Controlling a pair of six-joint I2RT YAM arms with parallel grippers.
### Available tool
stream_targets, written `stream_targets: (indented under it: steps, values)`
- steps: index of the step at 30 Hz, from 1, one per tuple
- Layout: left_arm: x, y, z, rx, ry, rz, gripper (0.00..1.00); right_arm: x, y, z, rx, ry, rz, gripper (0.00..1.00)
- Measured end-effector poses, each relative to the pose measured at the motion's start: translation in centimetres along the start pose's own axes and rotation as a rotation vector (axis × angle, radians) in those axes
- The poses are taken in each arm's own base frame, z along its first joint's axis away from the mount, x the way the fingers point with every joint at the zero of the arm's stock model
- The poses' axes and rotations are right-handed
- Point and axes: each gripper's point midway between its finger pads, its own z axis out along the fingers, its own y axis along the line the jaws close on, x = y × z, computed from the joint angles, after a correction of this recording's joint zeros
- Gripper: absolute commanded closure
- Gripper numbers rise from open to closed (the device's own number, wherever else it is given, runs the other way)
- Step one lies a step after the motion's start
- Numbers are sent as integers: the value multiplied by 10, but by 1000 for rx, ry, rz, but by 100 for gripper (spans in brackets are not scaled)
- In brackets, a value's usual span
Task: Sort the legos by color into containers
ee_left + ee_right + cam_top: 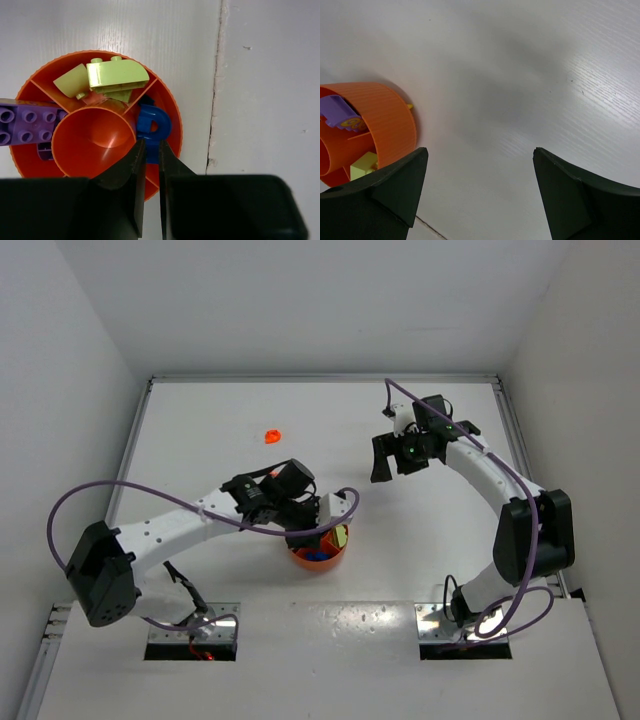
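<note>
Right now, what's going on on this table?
The left tool is shut on a blue arch brick at a wedge of the orange divided tray. Yellow-green bricks fill one wedge, a purple brick lies in another, and the central cup is bare. The right tool hangs open over the table, holding nothing. One orange brick lies on the table farther back.

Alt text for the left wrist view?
Left gripper pinches a blue arch brick in a right-hand wedge of the round orange tray. Lime bricks sit in the top wedge, a purple brick in the left one; the central cup is empty.
</note>
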Motion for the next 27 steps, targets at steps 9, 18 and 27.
stream_targets:
  steps: [9, 18, 27]
  values:
    - [2, 4, 2, -15, 11, -13, 70, 0, 0, 0, 0, 0, 0, 14]
    - [2, 3, 2, -13, 9, -12, 64, 0, 0, 0, 0, 0, 0, 14]
    - [-43, 36, -42, -99, -152, -72, 65, 0, 0, 0, -1, 1, -2, 14]
